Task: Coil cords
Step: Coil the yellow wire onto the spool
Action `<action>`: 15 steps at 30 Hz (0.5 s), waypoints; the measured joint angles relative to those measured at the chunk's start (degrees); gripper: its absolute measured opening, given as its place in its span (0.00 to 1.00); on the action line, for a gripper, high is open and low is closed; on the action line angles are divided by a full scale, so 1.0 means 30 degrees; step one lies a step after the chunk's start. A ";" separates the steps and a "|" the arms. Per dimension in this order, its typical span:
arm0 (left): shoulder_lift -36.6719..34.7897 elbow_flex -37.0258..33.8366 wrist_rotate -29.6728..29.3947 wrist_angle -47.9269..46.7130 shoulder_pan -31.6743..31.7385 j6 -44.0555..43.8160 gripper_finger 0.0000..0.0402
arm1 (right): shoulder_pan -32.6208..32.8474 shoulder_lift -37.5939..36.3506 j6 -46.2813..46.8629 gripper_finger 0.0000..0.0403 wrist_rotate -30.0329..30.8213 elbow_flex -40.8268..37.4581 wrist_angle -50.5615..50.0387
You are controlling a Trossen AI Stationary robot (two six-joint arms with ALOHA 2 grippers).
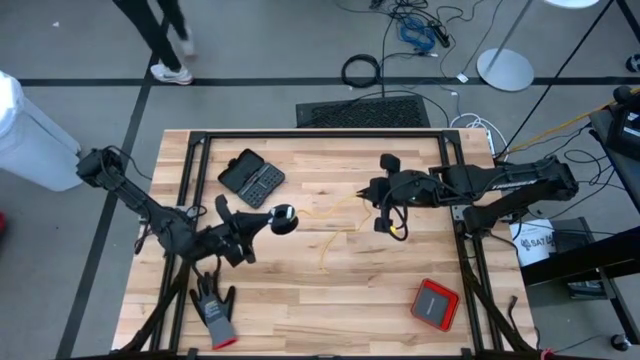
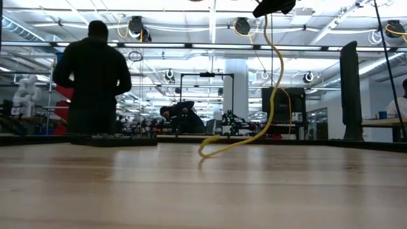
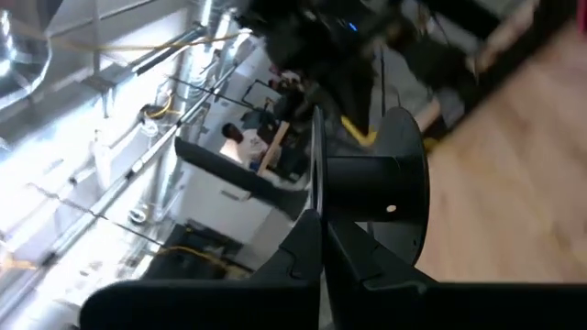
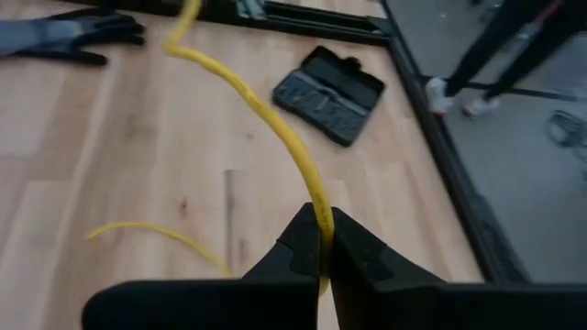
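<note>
One gripper is clamped on a yellow cord [image 4: 275,128] above the bench [image 1: 330,290]. Right gripper [image 4: 323,240] fingers are pinched on the cord itself — left gripper [image 3: 319,225] fingers are closed on an empty black spool.

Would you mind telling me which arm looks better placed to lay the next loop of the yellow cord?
Probably the right: its end effector is shut on the yellow cord, lifting it above the table.
</note>
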 joint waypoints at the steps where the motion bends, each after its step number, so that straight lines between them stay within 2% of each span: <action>1: 0.0000 0.0000 0.0229 0.0426 0.0112 -0.0435 0.00 | -0.0007 0.0046 0.0000 0.00 0.0292 0.0000 0.0007; 8: 0.0000 0.0007 0.1283 0.2172 0.0927 -0.3933 0.00 | -0.0007 0.0635 -0.0074 0.00 0.1775 0.0000 0.0058; 15: 0.0000 0.0007 0.4058 0.2352 0.2107 -0.7218 0.00 | -0.0104 0.1644 -0.0483 0.00 0.1825 0.0000 0.1314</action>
